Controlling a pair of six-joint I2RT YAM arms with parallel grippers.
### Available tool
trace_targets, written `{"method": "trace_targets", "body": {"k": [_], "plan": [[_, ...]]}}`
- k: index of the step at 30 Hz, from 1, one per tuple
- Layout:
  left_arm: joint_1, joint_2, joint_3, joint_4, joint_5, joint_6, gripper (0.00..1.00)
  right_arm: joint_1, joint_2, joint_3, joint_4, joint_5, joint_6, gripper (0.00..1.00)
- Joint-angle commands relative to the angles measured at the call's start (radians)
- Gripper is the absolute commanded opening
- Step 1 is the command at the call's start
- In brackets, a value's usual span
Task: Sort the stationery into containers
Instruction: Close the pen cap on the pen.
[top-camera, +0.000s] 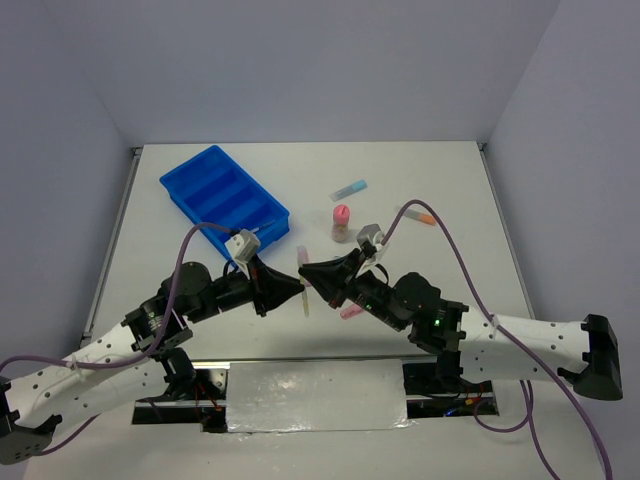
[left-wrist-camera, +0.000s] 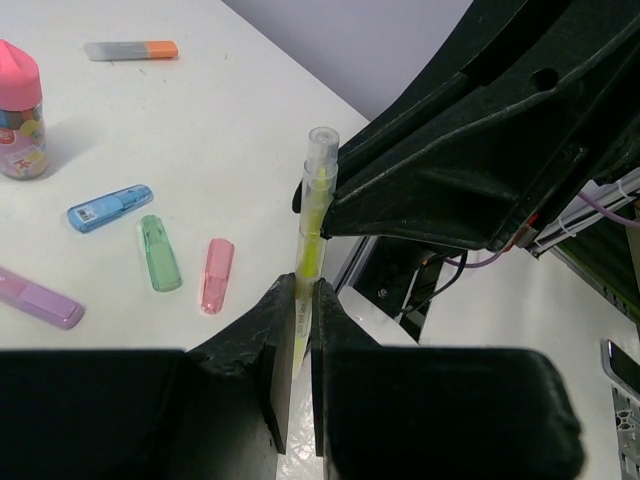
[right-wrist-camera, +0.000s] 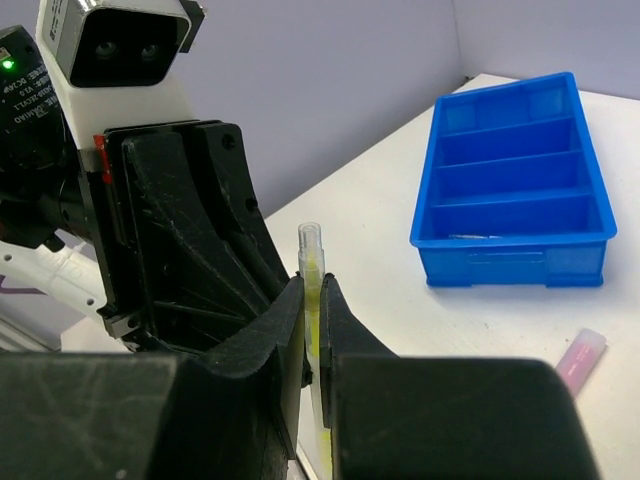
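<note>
- Yellow highlighter stands almost upright above the bench, clear cap uppermost, pinched between the fingers of the left end effector.
- The right end effector is clenched on the same stick, so both hold it at once, nose to nose.
- This reads as a hand-over. The blue tray lies well beyond the left end effector, off to its side, but the right arm is the likely carrier.
- To do it well, let the left fingers part fully before either arm moves. Then draw the left one straight back without twisting, so the thin barrel does not lever out.
- Loose items, among them the pink-capped bottle, lie beyond both end effectors, untouched.
</note>
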Motion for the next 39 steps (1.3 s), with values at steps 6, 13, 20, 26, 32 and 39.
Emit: {"method": "trace_targets", "body": {"k": [6,13,20,26,32,39], "plan": [[0.008,-0.052,0.035,0.174,-0.067,-0.023,0.00,0.019,0.014,-0.041,0.036,-0.031,-0.008,0.06],[0.008,-0.066,0.041,0.168,-0.052,0.012,0.00,0.019,0.008,-0.057,0.049,-0.056,0.006,0.23],[0.009,-0.055,0.033,0.165,-0.019,0.024,0.00,0.019,-0.012,-0.045,0.047,-0.066,0.005,0.35],[0.008,-0.047,0.026,0.170,0.002,0.023,0.00,0.019,0.001,-0.036,0.061,-0.073,0.005,0.18],[0.008,-0.073,-0.012,0.179,-0.044,0.004,0.00,0.013,0.050,-0.074,0.090,0.051,0.019,0.00],[0.008,-0.093,-0.007,0.112,-0.128,-0.002,0.00,-0.021,0.066,-0.104,0.104,0.061,0.031,0.00]]}}
